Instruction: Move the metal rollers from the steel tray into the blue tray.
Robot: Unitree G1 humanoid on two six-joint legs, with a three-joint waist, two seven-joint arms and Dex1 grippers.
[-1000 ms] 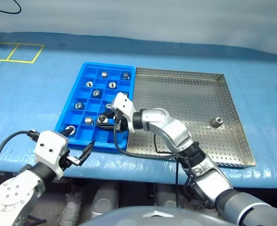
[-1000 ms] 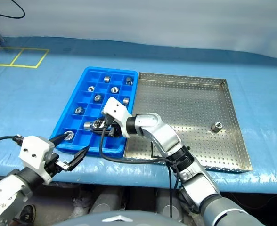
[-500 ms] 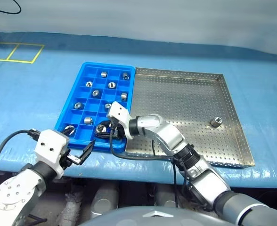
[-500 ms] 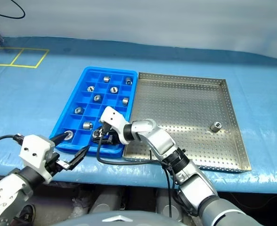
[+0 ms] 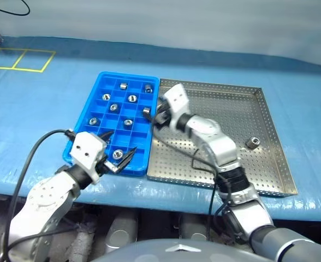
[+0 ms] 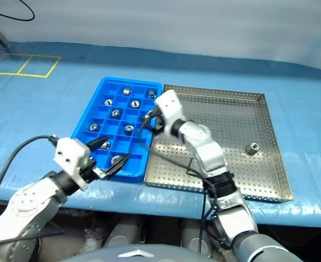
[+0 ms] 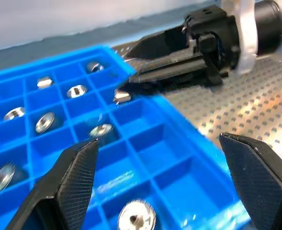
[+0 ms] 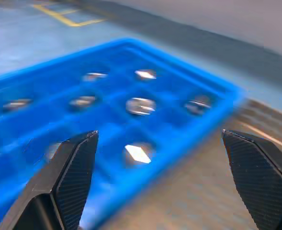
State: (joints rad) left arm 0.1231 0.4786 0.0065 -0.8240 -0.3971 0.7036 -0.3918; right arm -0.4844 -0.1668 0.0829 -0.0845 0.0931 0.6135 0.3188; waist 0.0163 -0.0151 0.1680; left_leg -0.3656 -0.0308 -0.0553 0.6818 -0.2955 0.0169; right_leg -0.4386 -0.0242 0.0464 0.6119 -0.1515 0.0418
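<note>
The blue tray (image 5: 103,82) holds several metal rollers (image 5: 132,99) in its compartments, one of them (image 5: 117,155) in a cell of the nearest row. One roller (image 5: 251,143) lies alone on the steel tray (image 5: 226,103), toward its right rim. My right gripper (image 5: 154,115) hovers open and empty over the seam between the two trays, beside a roller (image 5: 147,111) in the tray's right column. My left gripper (image 5: 122,143) hangs open over the blue tray's near edge with nothing in it, its fingers (image 7: 74,177) spread wide above the nearest cells.
Both trays rest side by side on a blue table cover (image 5: 40,109). Yellow tape lines (image 5: 18,60) mark the far left corner. A black cable (image 5: 35,153) trails from my left wrist. The table's front edge runs just behind the left gripper.
The right gripper opened, left its roller in a near cell of the blue tray, and swung back toward the steel tray's edge. The left gripper moved forward over the blue tray's near edge.
</note>
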